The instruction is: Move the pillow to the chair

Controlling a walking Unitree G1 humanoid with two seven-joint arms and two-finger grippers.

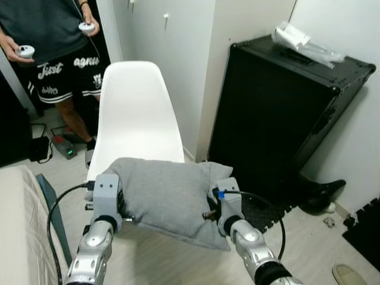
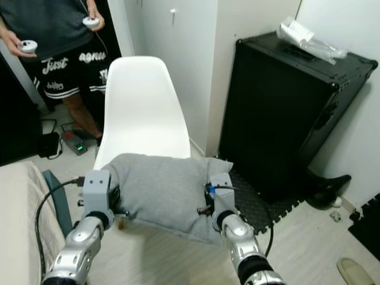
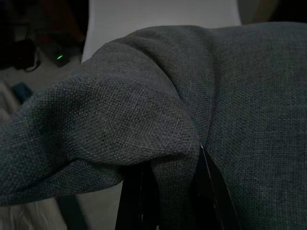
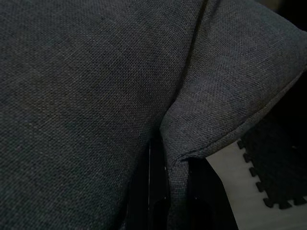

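A grey fabric pillow [image 1: 169,193] hangs between my two arms, held up just in front of the white plastic chair [image 1: 135,113]. My left gripper [image 3: 168,191] is shut on the pillow's left edge, a fold of cloth pinched between its black fingers [image 3: 132,201]. My right gripper [image 4: 175,191] is shut on the pillow's right edge in the same way. In the eye views the pillow [image 2: 163,190] covers the front part of the chair seat; the fingers of both grippers are hidden in the cloth there.
A tall black cabinet [image 1: 279,113] stands right of the chair, with a plastic-wrapped bundle [image 1: 303,43] on top. A person [image 1: 53,53] holding controllers stands behind the chair at left. A bed edge [image 1: 21,225] lies at lower left, shoes [image 1: 320,193] and foam mats at right.
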